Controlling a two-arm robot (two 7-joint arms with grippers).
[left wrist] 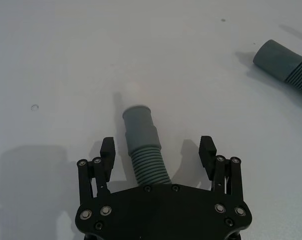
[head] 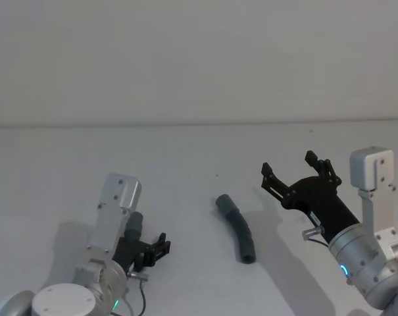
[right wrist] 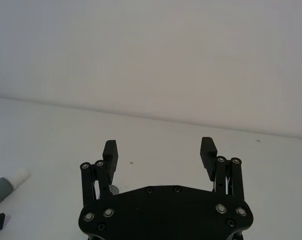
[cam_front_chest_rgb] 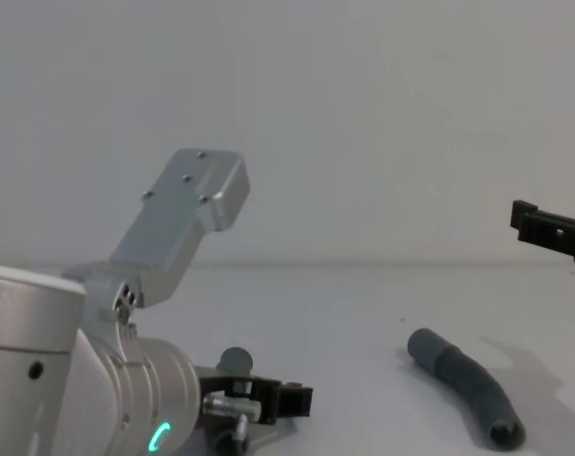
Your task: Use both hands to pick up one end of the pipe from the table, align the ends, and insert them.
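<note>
One pipe [head: 237, 228] piece, dark grey and corrugated, lies curved on the table [head: 185, 164] in the middle, its wider grey cuff [left wrist: 278, 59] toward the far end. A second pipe piece [left wrist: 146, 160] lies between the spread fingers of my left gripper [left wrist: 157, 150], untouched by either pad; its smooth cuff [left wrist: 140, 125] ends in a pale tip [right wrist: 18, 177]. The left gripper [head: 154, 251] is low at the near left and open. My right gripper [head: 288, 164] hangs open above the table to the right of the middle piece, holding nothing.
The table is plain and white-grey, meeting a bare wall [head: 199, 59] at the back. Small dark specks [head: 217, 175] mark the surface. The left arm's silver housing [cam_front_chest_rgb: 187, 223] rises large at the near left.
</note>
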